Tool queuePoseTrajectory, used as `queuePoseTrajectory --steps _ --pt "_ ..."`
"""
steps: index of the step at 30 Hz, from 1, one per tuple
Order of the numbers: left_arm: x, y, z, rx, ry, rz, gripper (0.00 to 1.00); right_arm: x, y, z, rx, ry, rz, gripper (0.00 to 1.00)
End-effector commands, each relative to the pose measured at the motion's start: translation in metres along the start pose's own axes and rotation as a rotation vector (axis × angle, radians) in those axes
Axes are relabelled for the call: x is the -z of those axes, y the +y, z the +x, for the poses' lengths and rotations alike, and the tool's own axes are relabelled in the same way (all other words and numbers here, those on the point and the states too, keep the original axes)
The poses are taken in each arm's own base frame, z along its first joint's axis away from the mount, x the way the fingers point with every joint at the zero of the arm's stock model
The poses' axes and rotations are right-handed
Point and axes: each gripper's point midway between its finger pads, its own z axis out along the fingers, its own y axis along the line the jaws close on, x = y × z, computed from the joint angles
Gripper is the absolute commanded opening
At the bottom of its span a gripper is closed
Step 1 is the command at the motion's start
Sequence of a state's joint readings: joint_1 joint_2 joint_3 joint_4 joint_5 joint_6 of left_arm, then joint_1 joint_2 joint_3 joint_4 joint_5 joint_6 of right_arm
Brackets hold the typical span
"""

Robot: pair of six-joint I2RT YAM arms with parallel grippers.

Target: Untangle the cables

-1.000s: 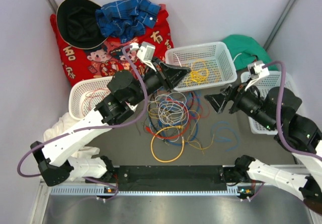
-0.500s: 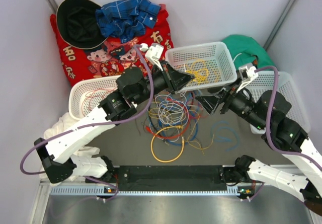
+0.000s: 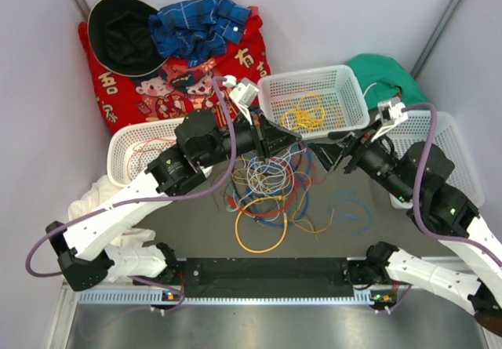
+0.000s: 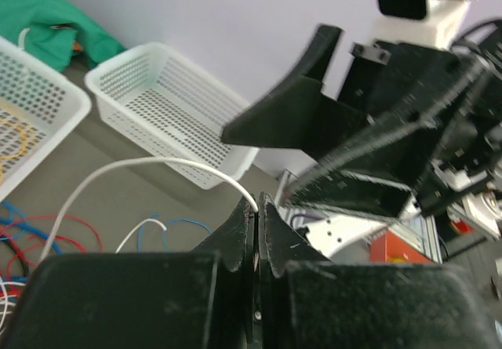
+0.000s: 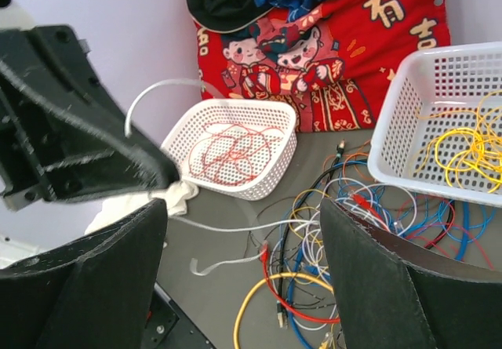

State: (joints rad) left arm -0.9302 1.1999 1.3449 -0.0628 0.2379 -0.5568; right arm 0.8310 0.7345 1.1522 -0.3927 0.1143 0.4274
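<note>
Sprawling tangle of multicoloured cables [image 3: 271, 178], loose overlapping coils

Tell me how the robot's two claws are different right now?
The left gripper is shut tight; the right gripper stands wide open. The left gripper pinches a white cable at its tips; the right gripper holds nothing. Both are black, two-fingered, and near the tangled cables.
</note>
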Motion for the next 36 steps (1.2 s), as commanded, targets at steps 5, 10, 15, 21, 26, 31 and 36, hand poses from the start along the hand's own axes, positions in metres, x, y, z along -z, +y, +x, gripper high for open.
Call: queuePoseTrajectory --steps 5,10,15,21,26,31,36 --pt "0.028 -0.043 0.016 -0.245 0.117 0.265 0.00 -0.004 0.014 -0.007 -0.135 0.014 -0.021 0.84" --pt "0.040 -0.011 0.026 -0.389 0.135 0.141 0.00 -0.012 0.042 0.001 -0.325 0.150 -0.101 0.88" --pt "0.054 0.011 0.036 -0.452 0.115 0.056 0.00 -0.013 0.057 -0.001 -0.418 0.196 -0.179 0.89" --pt "0.056 0.015 0.044 -0.434 0.114 0.055 0.00 -0.031 0.069 0.010 -0.501 0.259 -0.270 0.88" --pt "0.057 0.019 0.047 -0.444 0.117 0.043 0.00 -0.039 0.087 0.014 -0.553 0.312 -0.377 0.85" --pt "0.055 0.020 0.048 -0.446 0.121 0.042 0.00 -0.046 0.089 0.021 -0.564 0.355 -0.379 0.84" --pt "0.052 0.020 0.052 -0.431 0.123 0.059 0.00 -0.051 0.087 0.024 -0.554 0.360 -0.374 0.77"
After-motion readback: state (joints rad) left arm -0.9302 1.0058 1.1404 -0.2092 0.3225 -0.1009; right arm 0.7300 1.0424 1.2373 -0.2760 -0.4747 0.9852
